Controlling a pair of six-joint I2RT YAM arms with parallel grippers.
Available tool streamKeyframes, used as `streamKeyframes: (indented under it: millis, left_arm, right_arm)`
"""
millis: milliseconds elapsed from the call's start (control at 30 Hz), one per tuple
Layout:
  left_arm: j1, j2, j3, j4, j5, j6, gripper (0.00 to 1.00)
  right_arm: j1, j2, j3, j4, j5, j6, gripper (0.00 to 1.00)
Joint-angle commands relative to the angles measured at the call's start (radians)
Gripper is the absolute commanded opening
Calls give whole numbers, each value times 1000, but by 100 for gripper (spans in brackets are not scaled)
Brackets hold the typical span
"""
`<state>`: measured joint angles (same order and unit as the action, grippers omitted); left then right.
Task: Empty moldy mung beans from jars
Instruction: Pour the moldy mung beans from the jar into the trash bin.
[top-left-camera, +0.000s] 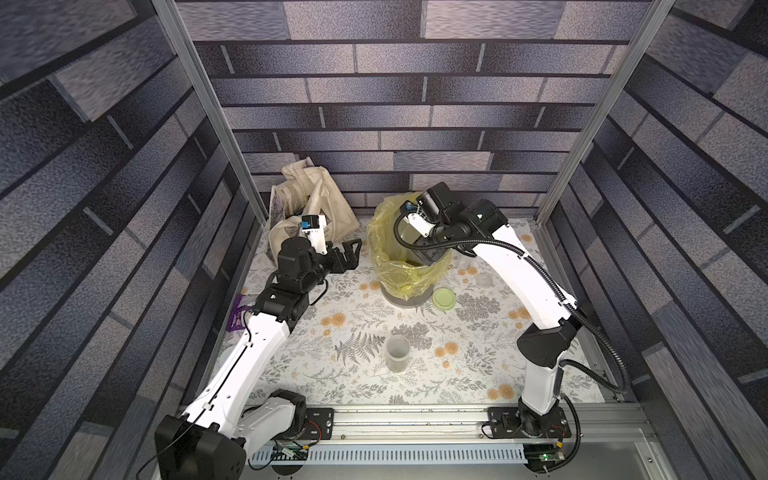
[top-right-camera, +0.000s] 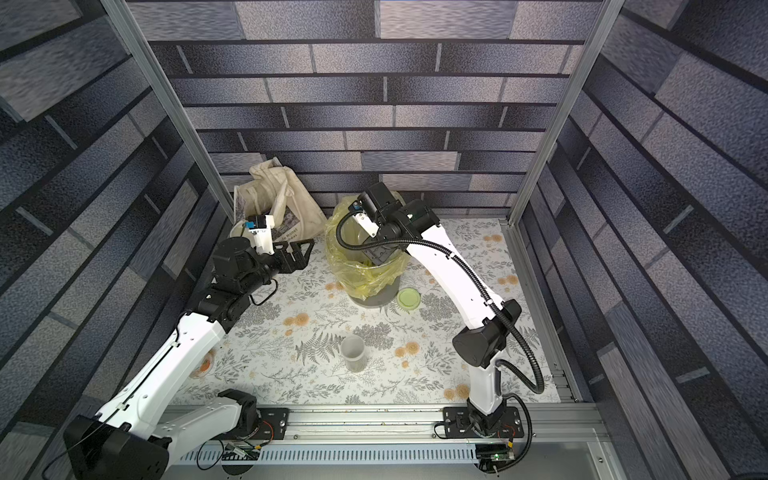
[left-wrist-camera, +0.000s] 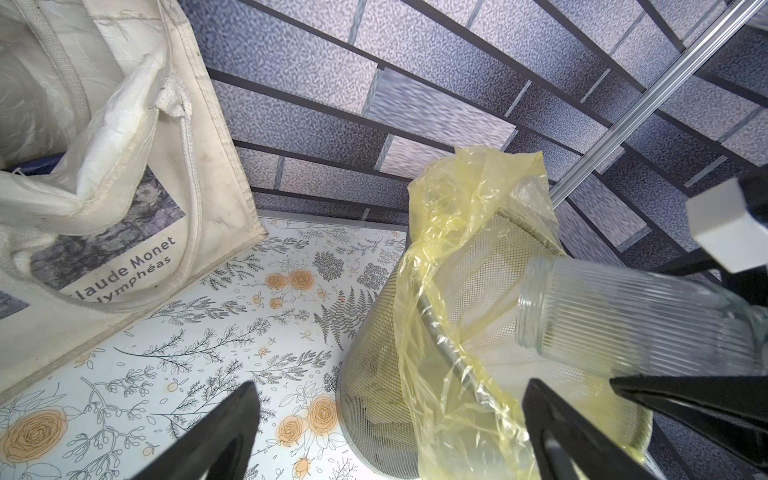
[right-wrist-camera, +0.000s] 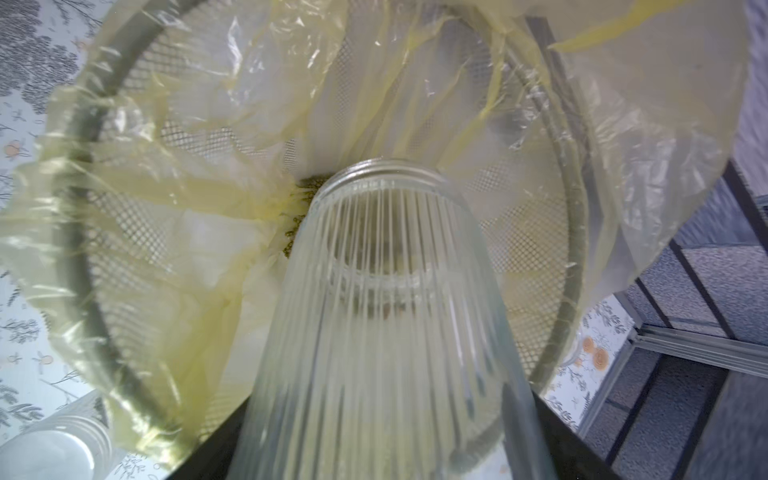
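- Tote bag: cream cloth, slumped in the back left corner against the wall.
- Left gripper: fingers spread wide with nothing between them. It hangs above the mat, between the tote and the bin, close to the yellow liner but apart from it.
- Slim jar: clear, upright, lid off, alone on the front centre of the floral mat. There is a darker olive tint low inside; I cannot tell how full it is. Bare mat lies on all sides of it.
- Bin: grey mesh, lined with a crumpled yellow bag that spills over the rim. It stands near the back wall.
- Ribbed jar: clear, vertically fluted, threaded neck, no lid. It is tipped mouth-down inside the bin's rim and looks empty.
- Right gripper: fingers clamped on the ribbed jar's sides, over the bin's opening.
- Mung beans: a small olive-green patch deep in the liner, just beside the jar mouth.
- Lime-green lid: flat on the mat, just beside the bin's base.
- Short jar: clear and faint, under the right arm, near the lid.
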<state>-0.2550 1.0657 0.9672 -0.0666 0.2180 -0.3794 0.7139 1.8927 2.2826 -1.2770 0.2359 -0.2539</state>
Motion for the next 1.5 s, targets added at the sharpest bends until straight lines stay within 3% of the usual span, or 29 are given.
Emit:
streamKeyframes:
  millis: [0, 67, 200, 333, 533, 633, 767, 900, 1133, 1467]
  left_arm:
    - [6, 3, -3, 21, 31, -26, 100]
    - [7, 4, 3, 18, 48, -30, 100]
    - [7, -5, 1, 22, 55, -37, 100]
    - [8, -4, -8, 39, 55, -42, 100]
    - [8, 8, -3, 27, 51, -41, 100]
    - [7, 7, -6, 29, 47, -36, 100]
    - [8, 14, -4, 37, 55, -40, 100]
    - [8, 20, 5, 42, 66, -53, 100]
    - [8, -11, -15, 115, 69, -128, 100]
    - [-54, 20, -48, 370, 110, -390, 100]
  right_arm:
    - [-112, -116, -4, 139, -233, 163, 31]
    - [-151, -108, 6, 121, -312, 223, 31]
    - [-121, -2, 180, -88, -129, 100, 31]
    - [-41, 83, 252, -213, 46, -7, 31]
    - [-4, 73, 230, -165, 57, -89, 31]
    - [-5, 57, 222, -137, 144, -114, 32]
    - [-4, 1, 161, -59, 109, -95, 32]
    - [-5, -127, -35, 140, 66, -57, 31]
    - [-7, -421, -545, 630, -3, -47, 30]
    - [-7, -676, -1056, 1257, -143, 9, 29]
